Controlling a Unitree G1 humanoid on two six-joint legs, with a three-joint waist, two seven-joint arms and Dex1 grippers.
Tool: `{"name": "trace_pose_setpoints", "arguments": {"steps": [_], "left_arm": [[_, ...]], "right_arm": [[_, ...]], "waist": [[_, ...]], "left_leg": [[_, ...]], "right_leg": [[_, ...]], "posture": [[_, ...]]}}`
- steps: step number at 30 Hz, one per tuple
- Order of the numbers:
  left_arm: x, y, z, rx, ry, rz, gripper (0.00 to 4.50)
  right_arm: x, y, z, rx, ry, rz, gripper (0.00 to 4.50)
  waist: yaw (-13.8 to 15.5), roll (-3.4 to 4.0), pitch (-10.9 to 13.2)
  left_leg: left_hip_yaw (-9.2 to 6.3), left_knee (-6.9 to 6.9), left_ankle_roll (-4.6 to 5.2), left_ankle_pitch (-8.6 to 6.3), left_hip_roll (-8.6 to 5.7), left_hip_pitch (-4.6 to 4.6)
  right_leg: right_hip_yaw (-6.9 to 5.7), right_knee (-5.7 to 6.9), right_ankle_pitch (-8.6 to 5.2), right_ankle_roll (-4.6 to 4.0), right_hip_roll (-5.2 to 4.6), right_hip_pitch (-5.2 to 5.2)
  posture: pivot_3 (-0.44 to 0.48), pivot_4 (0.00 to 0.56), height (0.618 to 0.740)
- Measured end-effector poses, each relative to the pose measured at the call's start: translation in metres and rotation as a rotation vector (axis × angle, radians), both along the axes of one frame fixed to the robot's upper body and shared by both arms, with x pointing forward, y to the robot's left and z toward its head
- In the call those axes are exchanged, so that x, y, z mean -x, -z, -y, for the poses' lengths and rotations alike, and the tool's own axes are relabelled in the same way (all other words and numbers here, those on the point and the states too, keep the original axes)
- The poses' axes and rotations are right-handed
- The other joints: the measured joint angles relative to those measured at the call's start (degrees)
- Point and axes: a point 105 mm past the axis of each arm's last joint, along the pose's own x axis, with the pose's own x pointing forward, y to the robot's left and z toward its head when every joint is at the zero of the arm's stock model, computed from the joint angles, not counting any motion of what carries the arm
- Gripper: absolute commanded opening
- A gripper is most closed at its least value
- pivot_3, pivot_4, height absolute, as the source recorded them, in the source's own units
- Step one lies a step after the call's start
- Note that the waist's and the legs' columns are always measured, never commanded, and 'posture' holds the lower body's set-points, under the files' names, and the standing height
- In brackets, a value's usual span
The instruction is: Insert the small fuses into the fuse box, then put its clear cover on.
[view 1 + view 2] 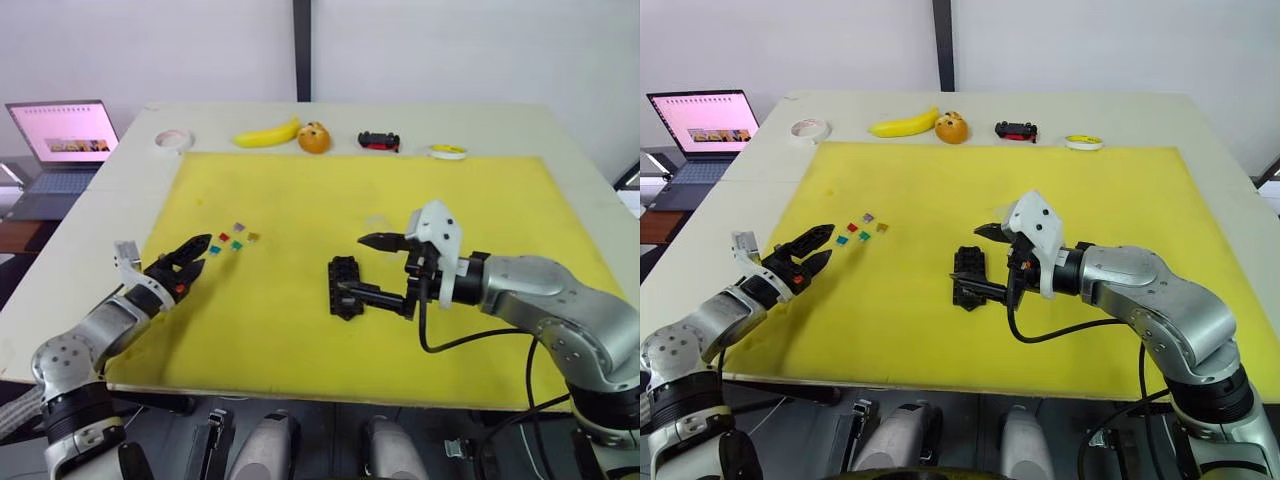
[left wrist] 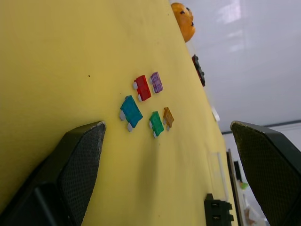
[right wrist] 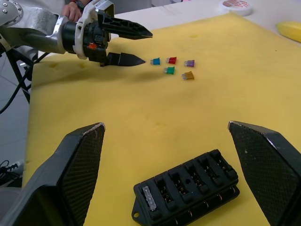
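Left wrist view: L gripper (image 2: pixel 164 174) has its fingers spread wide, nothing between them, hovering low over the yellow mat (image 2: pixel 56 56). Five small fuses (image 2: pixel 146 103) lie loose just ahead of the fingertips, all flat on the mat: blue fuse (image 2: pixel 130 113) nearest, then green fuse (image 2: pixel 156 124) and red fuse side by side, orange fuse and purple fuse (image 2: pixel 156 82) a bit beyond. Each one's long axis runs roughly along the fingers' reach, blades pointing back toward the gripper (so a straight pinch across the body looks workable, my guess).

R gripper (image 1: pixel 378 268) is also spread, straddling the fuse box (image 3: pixel 188 190), which sits on the mat right between and just under its fingertips. Box long axis runs across the gap between the R fingers, pointed tab end off to one side; one slot near the tab seems to hold a pale grey fuse (image 3: pixel 149 198), other slots look empty.

Clear cover (image 1: pixel 377 222) is faint, beyond the R fingers, near the box.

Key relation: fuses sit well apart from the R fingers, close to the L ones, so L arm is the nearer for the next pick; blue fuse is first in line.
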Motion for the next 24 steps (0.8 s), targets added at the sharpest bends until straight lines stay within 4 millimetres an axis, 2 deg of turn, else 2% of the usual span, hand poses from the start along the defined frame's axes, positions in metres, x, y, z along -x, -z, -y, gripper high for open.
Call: {"name": "trace_pose_setpoints", "arguments": {"steps": [10, 24], "left_arm": [[-0.012, 0.000, 0.007, 0.007, 0.041, -0.009, 4.50], [-0.018, 0.002, 0.017, -0.022, 0.109, -0.019, 4.50]], "right_arm": [[0.001, 0.000, -0.002, -0.006, 0.003, 0.007, 4.44], [0.001, 0.003, -0.001, -0.006, 0.015, -0.004, 4.44]], "waist": [[0.30, 0.01, 0.00], [0.75, 0.01, 0.00]], "left_leg": [[-0.17, 0.00, 0.03, -0.02, -0.05, 0.00], [-0.20, 0.00, 0.04, -0.02, -0.09, 0.00]], "right_leg": [[-0.13, -0.05, 0.00, 0.00, -0.01, 0.06], [-0.14, -0.11, 0.00, 0.01, -0.06, 0.06]], "posture": [[0.000, 0.150, 0.740], [0.000, 0.150, 0.740]]}}
